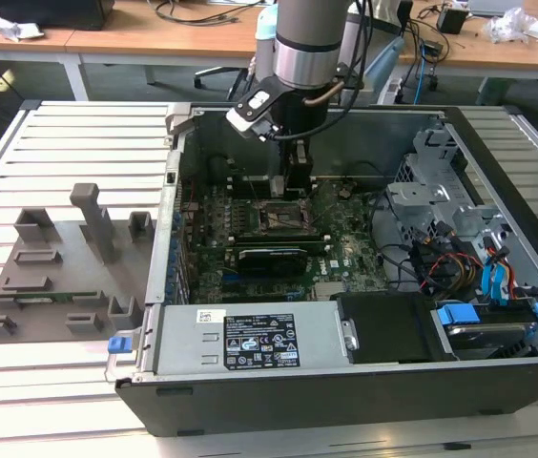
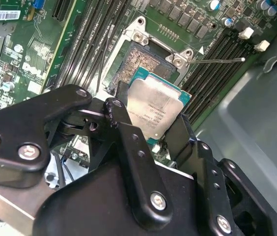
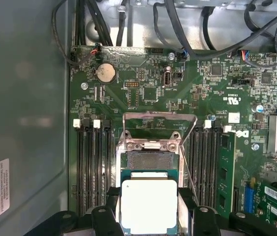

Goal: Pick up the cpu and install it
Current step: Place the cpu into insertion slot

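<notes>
The cpu point(image 2: 155, 110), a small square chip with a pale silver top and a green rim, sits between my gripper's point(image 2: 151, 123) two black fingers point(image 2: 121, 115), which are shut on its opposite edges. It hangs a little above and partly over the open socket point(image 2: 138, 61) on the green motherboard point(image 1: 345, 248). In the first wrist view the cpu point(image 3: 148, 204) covers the near part of the socket point(image 3: 151, 160), whose pin field shows beyond it. In the exterior view my gripper point(image 1: 296, 181) reaches down inside the open computer case, just over the socket point(image 1: 283, 218).
The socket's metal load plate point(image 3: 159, 123) stands folded back, and memory slots point(image 3: 92, 167) flank the socket on both sides. The case holds a power supply point(image 1: 250, 339) and cables with a drive cage point(image 1: 460, 248). Grey holder blocks point(image 1: 59, 267) stand on the slatted table at the exterior view's left.
</notes>
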Robot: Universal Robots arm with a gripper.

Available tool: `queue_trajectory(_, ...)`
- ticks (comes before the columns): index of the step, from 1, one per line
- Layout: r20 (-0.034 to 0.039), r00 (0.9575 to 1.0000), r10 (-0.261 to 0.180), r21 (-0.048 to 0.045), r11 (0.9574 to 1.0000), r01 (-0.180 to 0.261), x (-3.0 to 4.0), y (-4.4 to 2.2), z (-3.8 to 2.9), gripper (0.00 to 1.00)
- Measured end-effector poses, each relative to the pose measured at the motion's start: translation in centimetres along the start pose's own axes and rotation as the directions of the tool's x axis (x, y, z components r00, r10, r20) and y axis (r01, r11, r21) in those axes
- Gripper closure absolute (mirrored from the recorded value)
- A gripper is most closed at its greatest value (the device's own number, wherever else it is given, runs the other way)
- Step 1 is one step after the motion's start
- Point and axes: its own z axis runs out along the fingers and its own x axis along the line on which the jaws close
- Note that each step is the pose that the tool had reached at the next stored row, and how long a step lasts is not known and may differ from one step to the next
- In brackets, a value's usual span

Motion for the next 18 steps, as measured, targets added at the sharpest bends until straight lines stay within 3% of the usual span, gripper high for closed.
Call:
queue_trajectory(10, 0.0000, 1.0000, 0.000, 0.0000, 1.0000, 0.000, 0.01, 0.03, 1.59, 0.45)
queue_trajectory(17, 0.0000, 1.0000, 0.000, -0.0001, 1.0000, 0.000, -0.02, 0.04, 2.35, 0.45)
queue_trajectory(18, 0.0053, 1.0000, 0.000, 0.0000, 1.0000, 0.000, -0.02, 0.04, 2.40, 0.45)
